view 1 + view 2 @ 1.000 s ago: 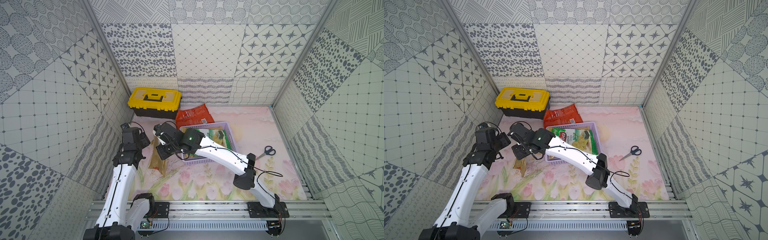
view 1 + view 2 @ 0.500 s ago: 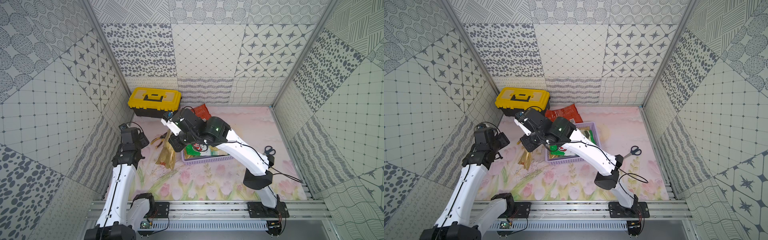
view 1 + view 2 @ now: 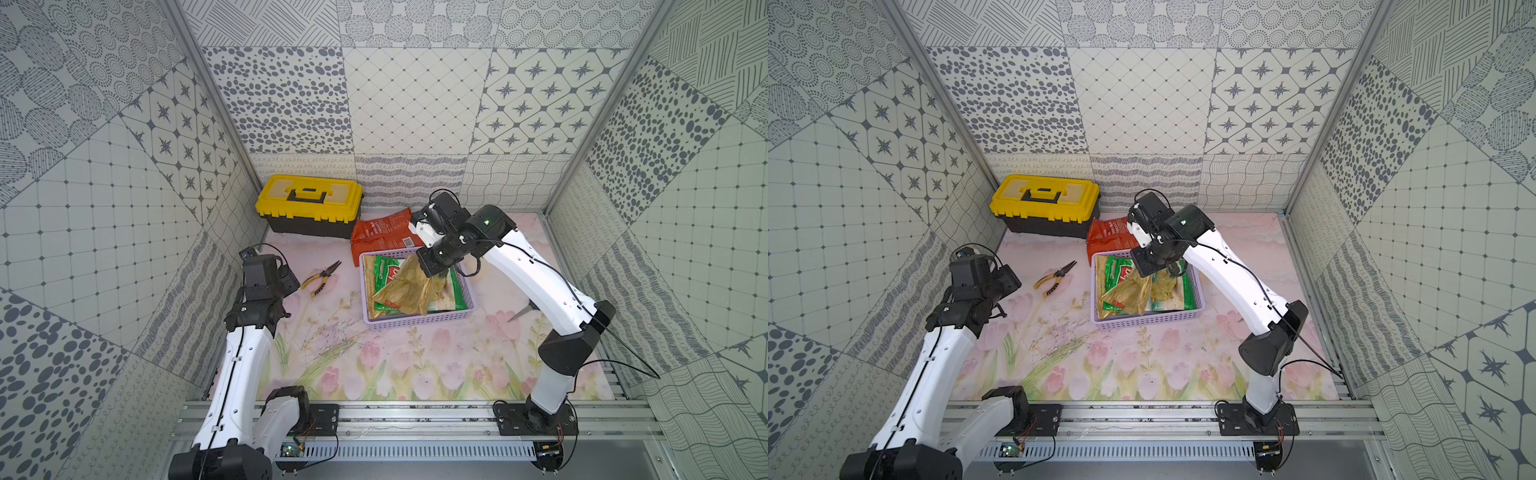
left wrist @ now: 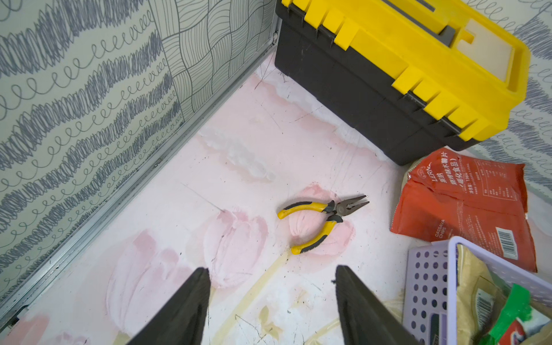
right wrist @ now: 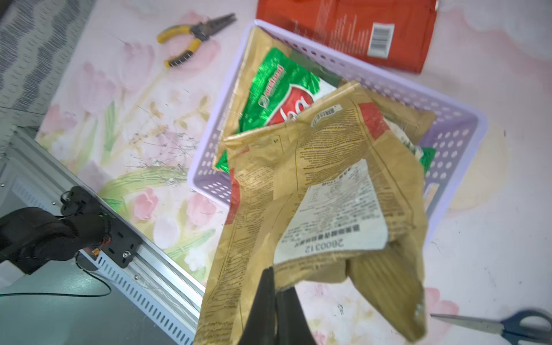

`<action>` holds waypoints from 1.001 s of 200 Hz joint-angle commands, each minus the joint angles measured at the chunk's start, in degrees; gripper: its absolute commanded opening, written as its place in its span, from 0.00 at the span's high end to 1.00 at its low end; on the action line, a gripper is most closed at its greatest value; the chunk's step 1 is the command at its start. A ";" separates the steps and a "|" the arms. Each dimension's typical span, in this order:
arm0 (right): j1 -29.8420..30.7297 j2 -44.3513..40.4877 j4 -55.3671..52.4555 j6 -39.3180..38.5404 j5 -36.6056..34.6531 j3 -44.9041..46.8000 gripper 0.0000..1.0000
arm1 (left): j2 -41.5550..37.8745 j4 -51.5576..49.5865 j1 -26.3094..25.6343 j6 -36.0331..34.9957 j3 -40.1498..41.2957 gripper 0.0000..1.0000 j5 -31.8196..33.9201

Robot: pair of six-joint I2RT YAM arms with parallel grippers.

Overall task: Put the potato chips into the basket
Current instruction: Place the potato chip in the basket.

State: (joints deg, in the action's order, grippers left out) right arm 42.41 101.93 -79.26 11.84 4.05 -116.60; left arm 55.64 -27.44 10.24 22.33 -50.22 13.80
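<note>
Only the right wrist view shows the right jaws clamped together on the tan-gold chip bag (image 5: 328, 179). It hangs over the basket (image 5: 454, 140), its long axis sloping down toward the green bag (image 5: 268, 80) inside. The left jaws stand apart over the floral counter (image 4: 254, 167), with patterned walls (image 3: 415, 104) all around.

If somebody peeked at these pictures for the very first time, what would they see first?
Probably the right gripper pinching a crinkly tan-gold bag and dangling it over the lavender basket, where a green bag already lies. Next comes the bright yellow toolbox at the back of the table, and the orange-red bag lying just behind the basket.
</note>
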 commanded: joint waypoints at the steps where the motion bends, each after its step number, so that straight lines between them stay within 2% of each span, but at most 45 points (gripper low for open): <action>1: -4.02 -4.44 6.43 -1.67 5.46 8.01 1.00 | 0.48 0.72 0.26 0.66 0.29 0.30 -1.47; 23: -7.90 -6.34 10.04 -3.57 6.76 14.85 1.00 | 0.75 0.84 0.23 0.79 0.38 0.30 -1.89; 45: -10.20 -6.43 12.48 -5.98 6.41 17.65 0.99 | 0.88 0.83 0.22 0.79 0.35 0.29 -1.95; 110: -10.63 0.09 16.83 -12.45 0.33 13.51 0.98 | 0.69 0.82 0.39 0.69 0.39 0.29 -1.58; 165: -11.83 6.56 17.48 -17.25 -10.43 11.49 0.96 | 0.92 1.12 0.38 1.07 0.65 0.29 -2.27; 200: -12.49 3.79 16.86 -17.00 -17.49 15.78 0.96 | 0.81 0.96 0.35 1.05 0.73 0.29 -1.94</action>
State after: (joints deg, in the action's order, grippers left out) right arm 30.74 107.70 -63.86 -4.12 -5.54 -103.57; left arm 56.27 -27.40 10.28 22.74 -49.65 12.56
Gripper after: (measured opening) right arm 0.045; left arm 0.707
